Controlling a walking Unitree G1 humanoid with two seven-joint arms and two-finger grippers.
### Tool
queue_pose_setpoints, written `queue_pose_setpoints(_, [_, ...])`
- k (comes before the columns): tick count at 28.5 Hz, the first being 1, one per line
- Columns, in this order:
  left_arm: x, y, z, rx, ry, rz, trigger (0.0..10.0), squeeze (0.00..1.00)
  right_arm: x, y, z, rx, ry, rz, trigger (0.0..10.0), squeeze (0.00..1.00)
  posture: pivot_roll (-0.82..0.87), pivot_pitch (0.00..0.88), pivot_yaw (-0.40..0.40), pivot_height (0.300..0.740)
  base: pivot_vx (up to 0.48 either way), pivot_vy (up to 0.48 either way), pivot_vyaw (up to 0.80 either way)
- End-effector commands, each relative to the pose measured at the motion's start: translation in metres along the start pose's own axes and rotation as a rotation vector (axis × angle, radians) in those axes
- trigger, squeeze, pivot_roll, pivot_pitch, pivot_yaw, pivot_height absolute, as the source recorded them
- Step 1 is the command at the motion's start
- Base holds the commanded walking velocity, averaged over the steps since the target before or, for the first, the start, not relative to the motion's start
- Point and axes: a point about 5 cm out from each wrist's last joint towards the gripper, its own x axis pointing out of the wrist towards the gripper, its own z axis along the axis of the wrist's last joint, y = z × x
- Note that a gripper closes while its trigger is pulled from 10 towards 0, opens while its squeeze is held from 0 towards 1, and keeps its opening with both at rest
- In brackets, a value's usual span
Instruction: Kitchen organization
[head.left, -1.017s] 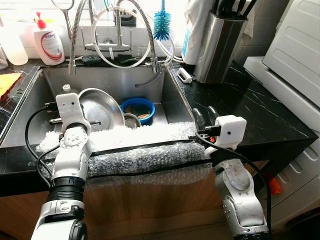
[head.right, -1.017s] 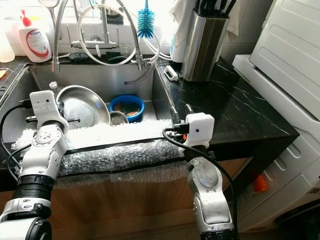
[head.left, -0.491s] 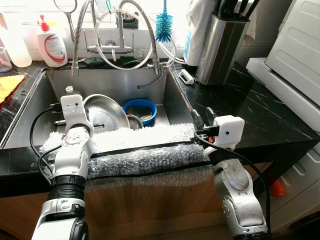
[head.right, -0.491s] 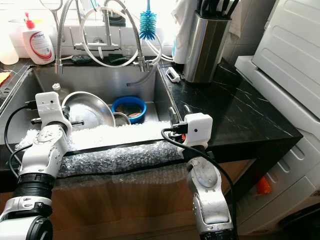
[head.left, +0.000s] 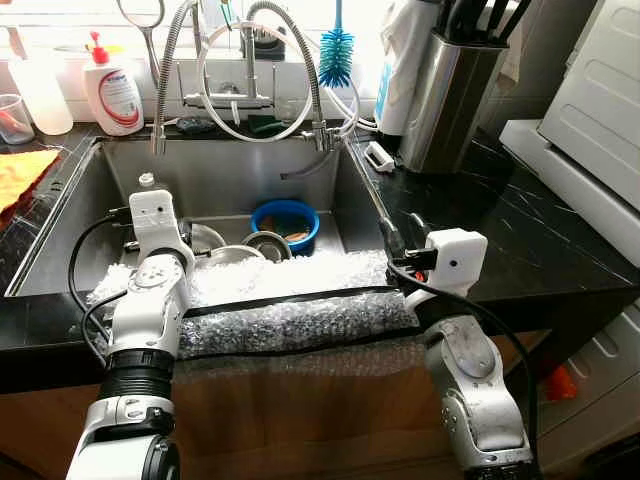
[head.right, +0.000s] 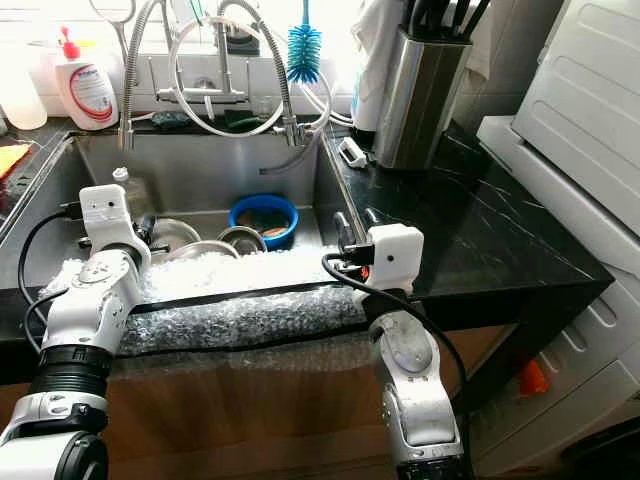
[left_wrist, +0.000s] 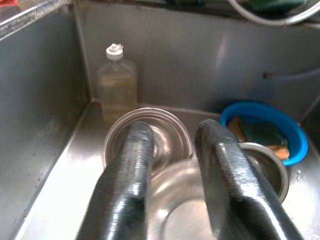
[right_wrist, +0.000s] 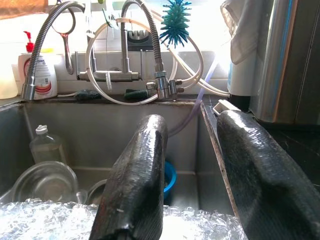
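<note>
A steel sink (head.left: 235, 175) holds a blue bowl (head.left: 285, 222) with a sponge in it, steel bowls (head.left: 266, 243) and a small clear bottle (head.left: 147, 182). My left gripper (left_wrist: 175, 132) is open and reaches over the sink's front edge at the left. A steel bowl (left_wrist: 159, 142) lies below the gap between its fingers, and the bottle (left_wrist: 116, 82) stands behind it. My right gripper (right_wrist: 194, 120) is open at the sink's front right corner (head.left: 400, 232) and holds nothing. Bubble wrap (head.left: 290, 310) covers the front rim and hides part of the bowls.
A spring faucet with hoses (head.left: 250, 60), a dish soap bottle (head.left: 113, 95) and a blue brush (head.left: 335, 55) line the back. A steel knife block (head.left: 445, 85) stands on the black counter (head.left: 500, 220). A yellow cloth (head.left: 20, 170) lies left; a white appliance (head.left: 600, 120) stands right.
The whole picture has shifted, so the camera moved. The large steel bowl that stood tilted in the sink now shows lower, mostly behind the bubble wrap. Both grippers stay open.
</note>
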Motion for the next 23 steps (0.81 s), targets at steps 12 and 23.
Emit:
queue_pose_setpoints(12, [-0.039,0.005,0.031,0.056,-0.466,-0.029,10.0,0.00,0.004,-0.001,0.010,0.008,-0.043,-0.006,10.0,0.00,0.00,0.004,-0.094,0.740,0.000,0.000,0.00])
queue_pose_setpoints(23, [-0.081,0.021,0.033,0.232,-0.620,-0.067,10.0,0.00,0.005,-0.011,0.014,0.005,-0.082,-0.049,10.0,0.00,0.02,0.003,-0.092,0.740,0.000,0.000,0.00])
